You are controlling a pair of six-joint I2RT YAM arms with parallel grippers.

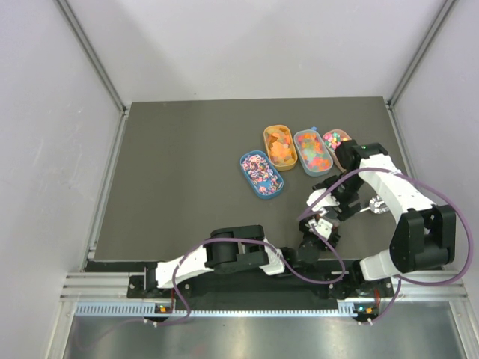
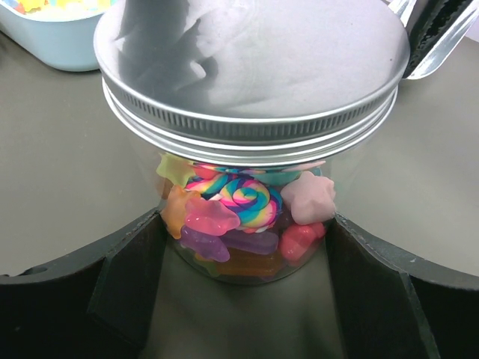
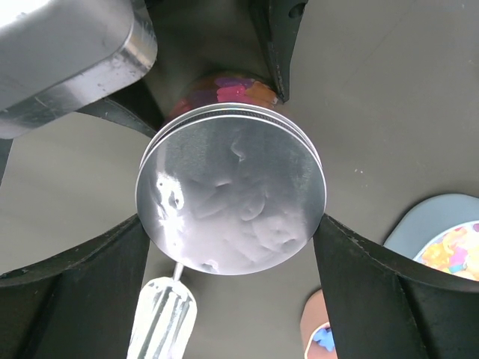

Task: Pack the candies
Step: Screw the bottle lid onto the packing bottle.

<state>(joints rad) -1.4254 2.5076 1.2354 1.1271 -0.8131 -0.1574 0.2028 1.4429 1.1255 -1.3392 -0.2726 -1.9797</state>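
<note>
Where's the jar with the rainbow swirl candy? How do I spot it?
On the dark table, on the arms' side of the four oval trays, a clear round jar of sweets stands between the left gripper's fingers. Unlike the open trays, it wears a shiny silver screw lid.

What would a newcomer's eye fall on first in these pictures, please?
The clear jar, crammed with bright candies under a silver screw lid, stands between the left arm's jaws near the front right of the table. Behind it, four oval trays of more candies sit in a row.
</note>
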